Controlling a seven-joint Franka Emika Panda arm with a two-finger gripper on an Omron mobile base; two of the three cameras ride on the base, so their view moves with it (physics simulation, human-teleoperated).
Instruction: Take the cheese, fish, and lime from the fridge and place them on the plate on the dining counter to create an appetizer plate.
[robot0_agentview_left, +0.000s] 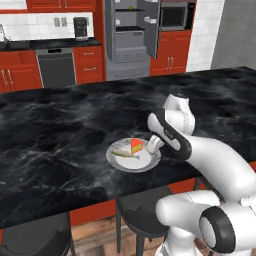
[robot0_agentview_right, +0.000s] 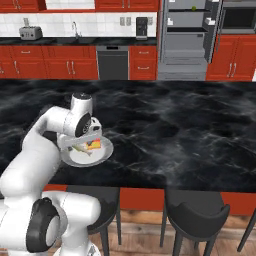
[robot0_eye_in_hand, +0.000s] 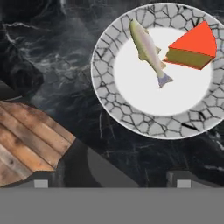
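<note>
- Progress stands at two of three: the small orange-yellow cheese wedge with a red rind and the slender silvery-grey whole fish both lie on the round light-grey plate with a crackle-patterned rim; they sit close beside each other; the fish tail points past the cheese
- plate rests near the front edge of the long black marble-patterned dining counter
- two-finger gripper hovers just above the plate; its jaws stand wide apart, holding nothing
- small round yellow-green lime sits on an upper shelf of the tall grey steel fridge, whose doors hang open; fetching it is what remains, by my reading
</note>
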